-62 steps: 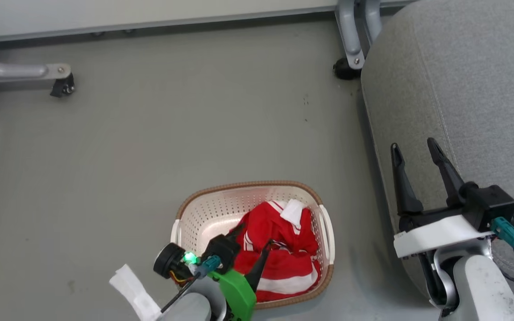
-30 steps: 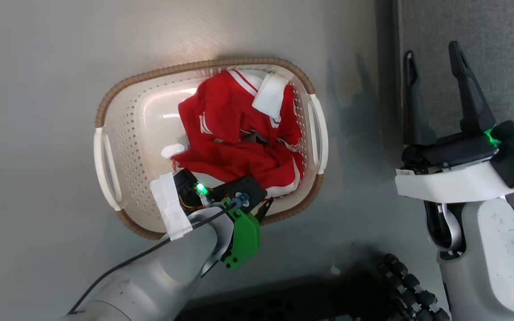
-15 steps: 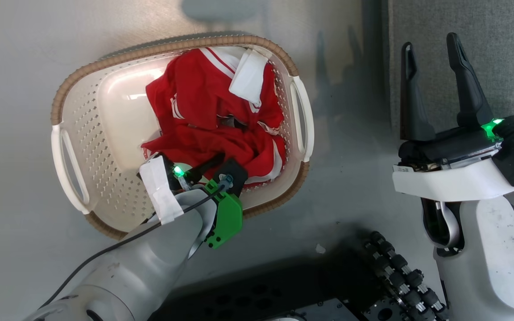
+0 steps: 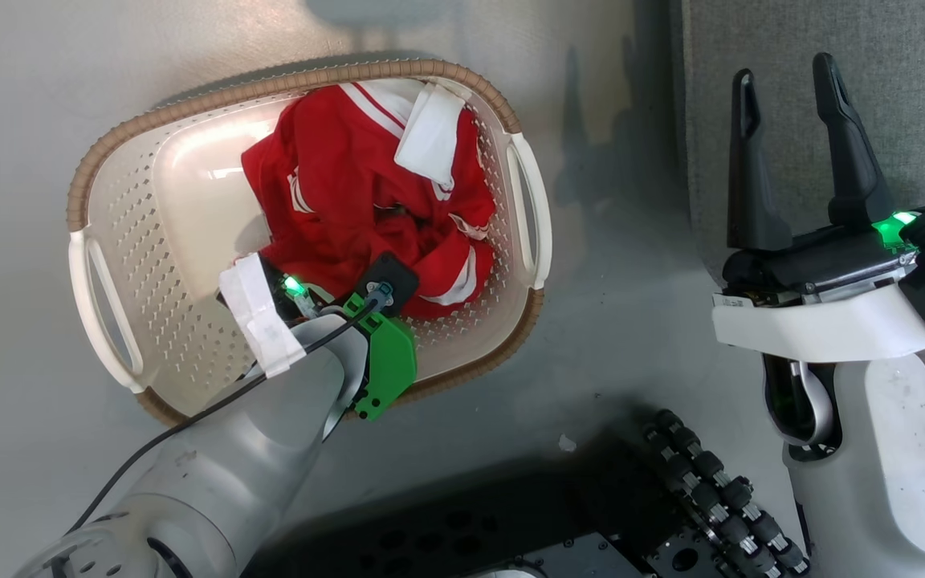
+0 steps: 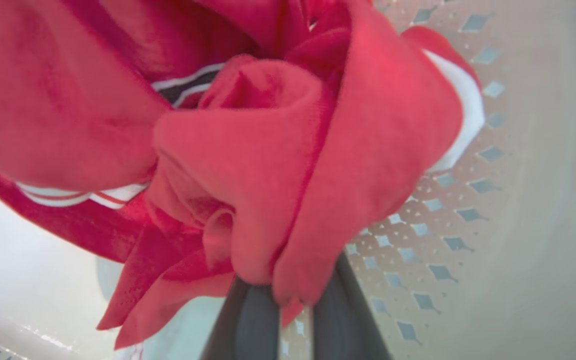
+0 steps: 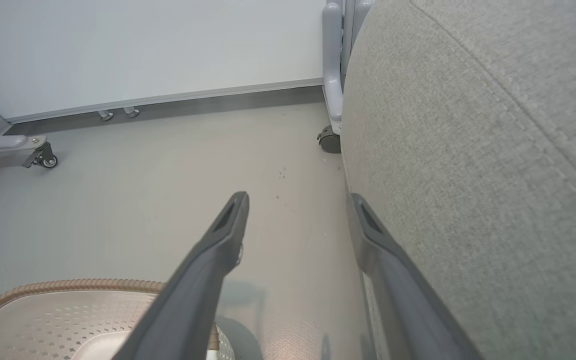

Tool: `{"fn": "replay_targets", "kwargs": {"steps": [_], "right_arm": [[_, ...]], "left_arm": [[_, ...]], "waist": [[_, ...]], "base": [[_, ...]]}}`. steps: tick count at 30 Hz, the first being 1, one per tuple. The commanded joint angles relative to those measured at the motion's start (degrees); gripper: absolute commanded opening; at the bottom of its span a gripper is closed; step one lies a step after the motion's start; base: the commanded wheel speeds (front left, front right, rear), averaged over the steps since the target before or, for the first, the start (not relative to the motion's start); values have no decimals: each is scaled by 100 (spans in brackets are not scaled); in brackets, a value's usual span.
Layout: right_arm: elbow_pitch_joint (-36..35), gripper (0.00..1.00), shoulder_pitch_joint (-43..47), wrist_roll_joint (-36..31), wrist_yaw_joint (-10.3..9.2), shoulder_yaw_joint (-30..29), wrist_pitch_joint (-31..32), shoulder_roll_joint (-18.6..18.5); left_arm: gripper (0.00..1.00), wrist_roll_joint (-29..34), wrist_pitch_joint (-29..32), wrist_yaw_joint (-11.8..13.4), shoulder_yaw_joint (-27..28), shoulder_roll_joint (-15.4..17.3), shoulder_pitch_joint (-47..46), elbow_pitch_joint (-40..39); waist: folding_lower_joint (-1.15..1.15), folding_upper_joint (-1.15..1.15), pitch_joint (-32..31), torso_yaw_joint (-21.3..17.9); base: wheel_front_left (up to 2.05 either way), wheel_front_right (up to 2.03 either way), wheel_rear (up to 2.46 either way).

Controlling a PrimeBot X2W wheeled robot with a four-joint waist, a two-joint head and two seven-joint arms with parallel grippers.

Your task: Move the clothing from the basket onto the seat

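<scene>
The clothing (image 4: 350,177), red with white stripes and a white collar, lies bunched in the right half of the cream basket (image 4: 189,120) on the floor. My left gripper (image 4: 342,282) reaches down into the pile's near edge, its fingers hidden under the wrist. In the left wrist view this gripper (image 5: 293,300) is shut on a fold of the red clothing (image 5: 248,165) above the perforated basket wall (image 5: 448,210). My right gripper (image 4: 784,71) stands open and empty in front of the grey seat (image 4: 912,80). In the right wrist view its fingers (image 6: 230,225) point along the seat (image 6: 468,125).
My black wheeled base (image 4: 511,530) lies close below the basket. Grey floor (image 4: 13,80) surrounds it. In the right wrist view, grey frame legs on casters (image 6: 329,140) stand by the seat's far corner, another caster (image 6: 43,160) at far left, with a white wall behind.
The head camera has tilted down toward the basket. My left gripper has pushed deeper into the red pile and shut on a fold. The right gripper has stayed open.
</scene>
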Motion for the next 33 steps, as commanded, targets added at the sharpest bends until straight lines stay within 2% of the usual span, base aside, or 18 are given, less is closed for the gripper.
{"fn": "replay_targets", "kwargs": {"steps": [1,6,16,25,33], "right_arm": [[-17,100,-4,34,0,-20,-23,-14],[55,100,55,16,0,-17,-21,-14],[419,100,262,-45,0,113,-21,-15],[827,100,513,-122,0,173,-22,-15],[1160,100,763,-97,0,143,-13,-16]], "left_arm": [[0,-46,-96,-37,-17,37,-112,16],[0,-85,-377,-167,-37,36,-10,-90],[0,-201,-690,-372,55,37,351,-337],[0,81,-690,-300,705,395,924,-1548],[0,303,-691,-289,1422,521,1587,-2540]], "waist": [[0,0,-45,14],[0,0,-315,77],[0,0,-1304,195],[0,0,-2254,372],[0,0,-3058,597]], "base": [[0,0,0],[0,0,0],[0,0,0],[0,0,0],[0,0,0]]}}
